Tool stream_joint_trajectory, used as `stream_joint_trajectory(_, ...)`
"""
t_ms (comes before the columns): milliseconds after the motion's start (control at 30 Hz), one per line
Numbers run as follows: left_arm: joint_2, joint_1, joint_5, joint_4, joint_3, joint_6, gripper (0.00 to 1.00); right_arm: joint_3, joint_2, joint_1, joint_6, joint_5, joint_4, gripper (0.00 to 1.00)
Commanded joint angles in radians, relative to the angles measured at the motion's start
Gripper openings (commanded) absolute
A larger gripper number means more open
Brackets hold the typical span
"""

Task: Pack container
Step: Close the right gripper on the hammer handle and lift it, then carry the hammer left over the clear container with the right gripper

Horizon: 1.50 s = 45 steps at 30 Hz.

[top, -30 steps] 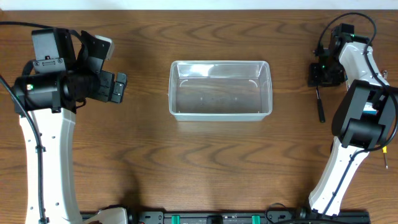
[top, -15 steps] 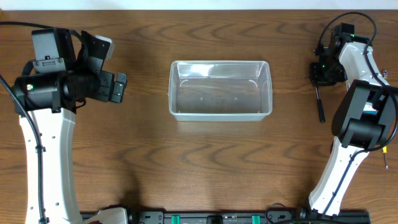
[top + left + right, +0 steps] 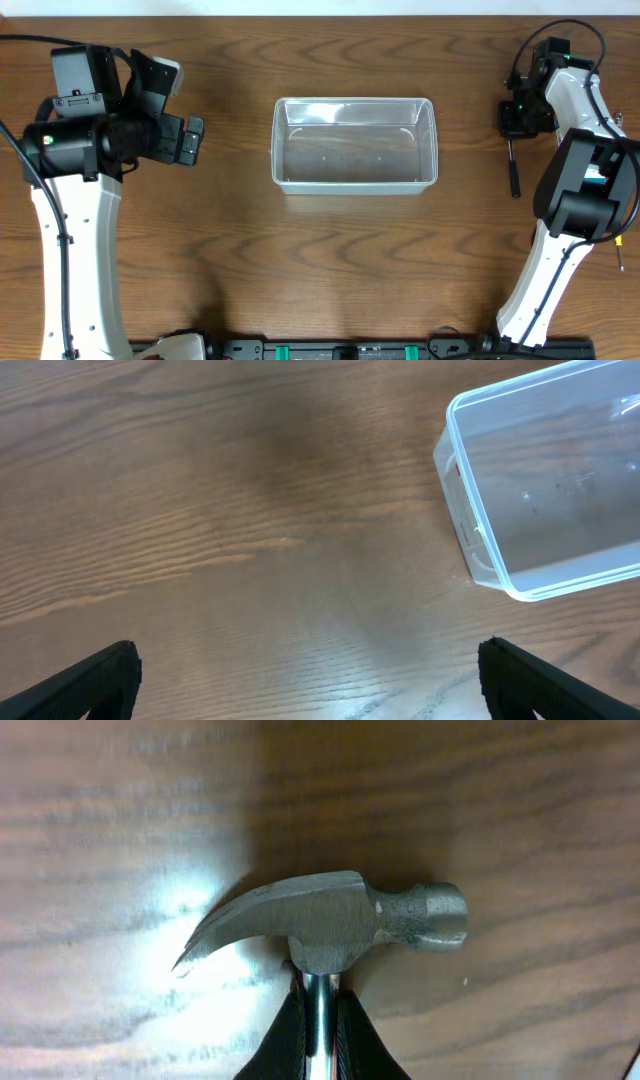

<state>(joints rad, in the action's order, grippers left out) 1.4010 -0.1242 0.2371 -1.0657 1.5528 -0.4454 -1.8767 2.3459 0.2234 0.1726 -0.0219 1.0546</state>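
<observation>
The clear plastic container (image 3: 355, 145) sits empty at the middle of the table; its corner also shows in the left wrist view (image 3: 545, 480). My right gripper (image 3: 522, 118) is at the far right, shut on the steel neck of a claw hammer (image 3: 330, 925) just below its head. The hammer's black handle (image 3: 514, 172) sticks out toward the table front. My left gripper (image 3: 190, 140) is open and empty, to the left of the container; its dark fingertips frame bare wood in the left wrist view (image 3: 305, 680).
The wooden table (image 3: 330, 270) extends round the container. The right arm's base (image 3: 575, 200) stands at the front edge, right of centre, the left arm's body (image 3: 80, 140) at the left.
The hammer's handle has shifted very slightly under the right gripper. The left arm and the container have not moved.
</observation>
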Motion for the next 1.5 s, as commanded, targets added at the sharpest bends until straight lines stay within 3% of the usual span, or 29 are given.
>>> stream_joint_trajectory(0, 0.004, -0.006, 0.013, 0.002, 0.000, 0.002, 0.98, -0.022, -0.016, -0.020, 0.043, -0.008, 0.029, 0.01)
stream_joint_trajectory(400, 0.004, -0.006, 0.013, 0.002, 0.000, 0.002, 0.98, -0.196, -0.206, -0.142, 0.182, 0.000, 0.167, 0.01)
stream_joint_trajectory(800, 0.004, -0.006, 0.013, 0.002, 0.000, 0.002, 0.98, -0.210, -0.460, -0.420, 0.335, 0.032, 0.224, 0.01)
stream_joint_trajectory(1133, 0.004, -0.006, 0.013, 0.002, 0.000, 0.002, 0.98, -0.206, -0.454, -0.683, 0.512, 0.150, 0.310, 0.01)
stream_joint_trajectory(1467, 0.004, -0.006, 0.013, 0.002, 0.000, 0.002, 0.98, -0.204, -0.426, -0.749, 0.566, 0.167, 0.272, 0.01)
